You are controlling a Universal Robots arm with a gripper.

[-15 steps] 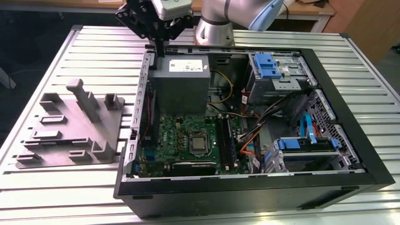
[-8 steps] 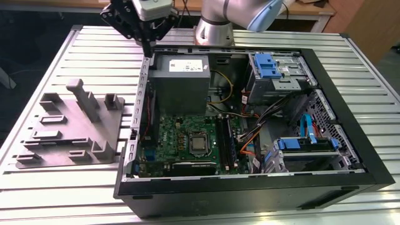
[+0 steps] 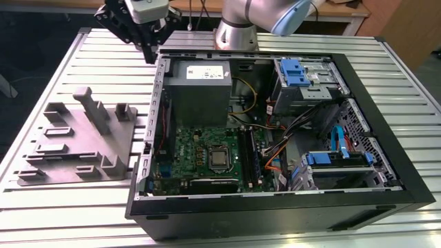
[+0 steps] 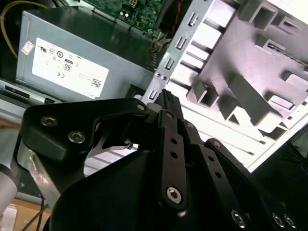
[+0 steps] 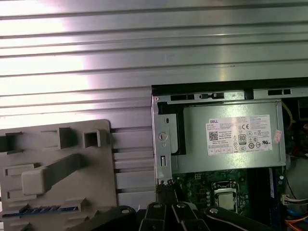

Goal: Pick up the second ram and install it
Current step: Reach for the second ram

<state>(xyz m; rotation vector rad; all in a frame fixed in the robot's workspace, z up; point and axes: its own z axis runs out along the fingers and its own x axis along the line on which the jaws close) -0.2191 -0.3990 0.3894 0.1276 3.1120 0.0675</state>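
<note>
My jaws closed, empty, over computer case (image 3: 276, 209) edge; ram (image 5: 41, 210) slotted in grey tray (image 5: 96, 163), well apart, on tabletop (image 5: 144, 48).

Strong light glares white off the ribbed table (image 5: 96, 29) in the first wrist view, while the computer case (image 3: 276, 214) lies dim and shadowed inside in the exterior view.

Second ram (image 5: 41, 210) is a slim blue strip sitting on edge in the grey tray (image 5: 96, 192), well clear of the gripper (image 5: 166, 189), nothing touching it.
</note>
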